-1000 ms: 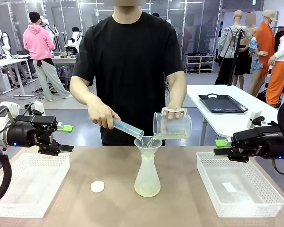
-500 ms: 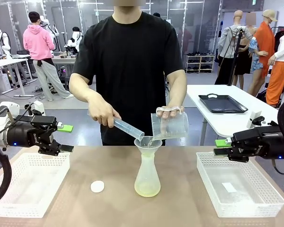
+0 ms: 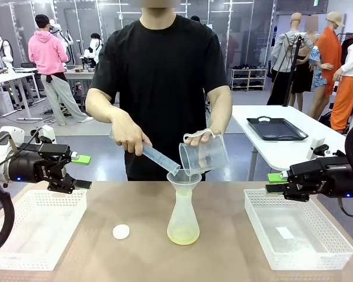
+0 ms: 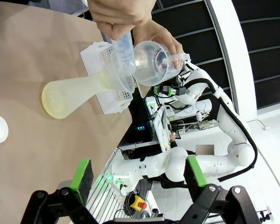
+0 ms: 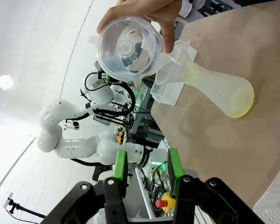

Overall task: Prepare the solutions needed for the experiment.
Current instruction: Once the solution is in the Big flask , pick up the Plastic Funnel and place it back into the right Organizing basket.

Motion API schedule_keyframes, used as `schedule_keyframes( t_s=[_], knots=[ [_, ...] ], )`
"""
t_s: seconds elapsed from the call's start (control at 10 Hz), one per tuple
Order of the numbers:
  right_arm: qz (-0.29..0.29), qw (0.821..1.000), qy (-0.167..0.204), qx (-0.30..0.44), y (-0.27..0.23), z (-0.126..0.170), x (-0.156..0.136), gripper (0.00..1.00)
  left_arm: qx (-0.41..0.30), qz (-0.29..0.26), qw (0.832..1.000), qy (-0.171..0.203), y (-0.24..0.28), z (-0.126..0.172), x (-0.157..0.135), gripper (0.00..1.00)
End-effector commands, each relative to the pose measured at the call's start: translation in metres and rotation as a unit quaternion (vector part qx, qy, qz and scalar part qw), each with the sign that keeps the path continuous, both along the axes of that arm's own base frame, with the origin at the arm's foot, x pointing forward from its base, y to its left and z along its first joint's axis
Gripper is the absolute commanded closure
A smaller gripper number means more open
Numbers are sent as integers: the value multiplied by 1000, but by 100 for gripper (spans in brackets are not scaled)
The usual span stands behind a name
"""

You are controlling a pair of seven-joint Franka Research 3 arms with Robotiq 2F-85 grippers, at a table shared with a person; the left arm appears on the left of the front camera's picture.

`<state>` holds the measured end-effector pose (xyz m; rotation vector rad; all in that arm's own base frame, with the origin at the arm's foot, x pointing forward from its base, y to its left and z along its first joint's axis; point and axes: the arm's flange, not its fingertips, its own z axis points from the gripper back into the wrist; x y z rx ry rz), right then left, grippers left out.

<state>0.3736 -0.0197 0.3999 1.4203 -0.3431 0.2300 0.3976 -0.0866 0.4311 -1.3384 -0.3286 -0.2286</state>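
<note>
Solutions (image 3: 183,237) in flask (image 3: 183,214); jug (image 3: 204,157), cylinder (image 3: 159,158) perhaps touching rim.

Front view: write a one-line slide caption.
Person tips measuring jug and graduated cylinder into conical flask holding pale yellow solution.

Pale yellow-green solutions (image 3: 183,238) in frosted flask (image 3: 183,208), white mesh baskets (image 3: 35,230), tan table (image 3: 223,235), white disc (image 3: 121,231)

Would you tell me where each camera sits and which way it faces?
Front view: between the arms, facing across the tan table at the person filling a frosted conical flask; left gripper and right gripper show.
Left wrist view: on the left wrist, looking along its green-padded fingers at the flask.
Right wrist view: likewise from the right wrist.
All share the flask.
</note>
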Motion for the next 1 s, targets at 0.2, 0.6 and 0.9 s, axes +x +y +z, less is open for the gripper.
schedule_keyframes(
  t_s=[0.2, 0.6, 0.9],
  knots=[
    [-1, 1000, -5, 0, -1, -1, -1, 55, -8, -3, 1000, 0, 0, 1, 0, 0],
    [-1, 1000, -5, 0, -1, -1, -1, 55, -8, -3, 1000, 0, 0, 1, 0, 0],
    [-1, 1000, -5, 0, -1, -1, -1, 55, -8, -3, 1000, 0, 0, 1, 0, 0]
  ],
)
